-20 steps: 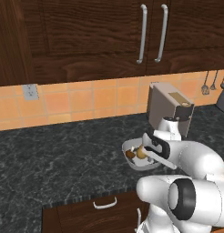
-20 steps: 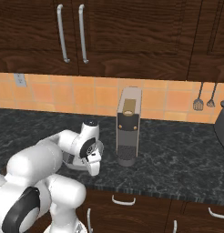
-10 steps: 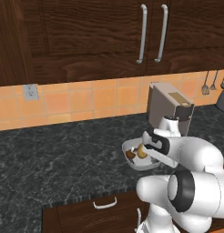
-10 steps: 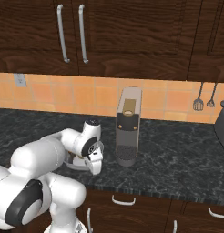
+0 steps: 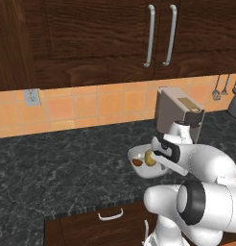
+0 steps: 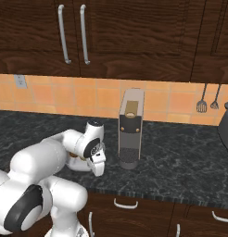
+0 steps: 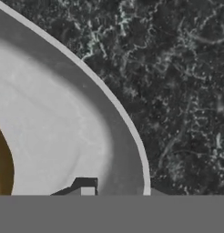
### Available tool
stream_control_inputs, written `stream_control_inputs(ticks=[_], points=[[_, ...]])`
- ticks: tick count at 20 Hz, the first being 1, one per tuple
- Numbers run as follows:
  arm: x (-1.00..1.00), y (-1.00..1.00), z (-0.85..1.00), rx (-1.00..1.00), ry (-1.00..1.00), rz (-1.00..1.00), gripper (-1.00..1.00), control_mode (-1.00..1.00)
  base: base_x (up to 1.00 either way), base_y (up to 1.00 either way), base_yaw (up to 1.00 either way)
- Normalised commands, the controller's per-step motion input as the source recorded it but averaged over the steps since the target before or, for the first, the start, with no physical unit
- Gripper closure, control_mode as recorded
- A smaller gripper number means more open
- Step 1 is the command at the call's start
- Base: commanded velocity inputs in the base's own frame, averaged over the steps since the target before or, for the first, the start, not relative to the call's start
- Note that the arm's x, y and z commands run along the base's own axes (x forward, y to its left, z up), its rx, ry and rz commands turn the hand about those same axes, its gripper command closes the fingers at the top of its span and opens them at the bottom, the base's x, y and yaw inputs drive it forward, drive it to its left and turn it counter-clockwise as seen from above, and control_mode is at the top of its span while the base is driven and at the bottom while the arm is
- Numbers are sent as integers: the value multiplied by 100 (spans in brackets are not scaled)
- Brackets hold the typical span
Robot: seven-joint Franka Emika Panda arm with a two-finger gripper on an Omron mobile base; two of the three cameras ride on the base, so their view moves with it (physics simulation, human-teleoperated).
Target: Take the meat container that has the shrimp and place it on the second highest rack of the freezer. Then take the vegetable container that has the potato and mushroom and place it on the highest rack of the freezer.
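Little has moved since earlier: arm sits slightly higher over the vegetable container (image 5: 139, 156) on the dark desk (image 5: 67, 168). Potato (image 5: 149, 157) and mushroom (image 5: 137, 162) lie inside. Pincer (image 7: 116, 193) straddles its rim; grasp cannot be told.

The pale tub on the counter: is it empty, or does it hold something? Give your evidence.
Not empty. The tub holds a tan potato and a dark-brown mushroom, seen over its rim.

The coffee machine (image 5: 180, 115) stands close to the right of my fingers (image 7: 86, 185), leaving open counter back toward the tiled wall. Left of the vegetable container (image 5: 141, 163) the dark desk (image 5: 62, 168) lies bare, wide enough to swing through. Upper cabinets (image 5: 100, 38) hang well overhead.
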Motion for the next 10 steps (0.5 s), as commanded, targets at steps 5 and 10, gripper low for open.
stream_control_inputs(ticks=[5,10], points=[[-44,1,34,0,-19,0,100,-100,0,0,0],[-59,5,57,0,-19,0,100,-100,0,0,0]])
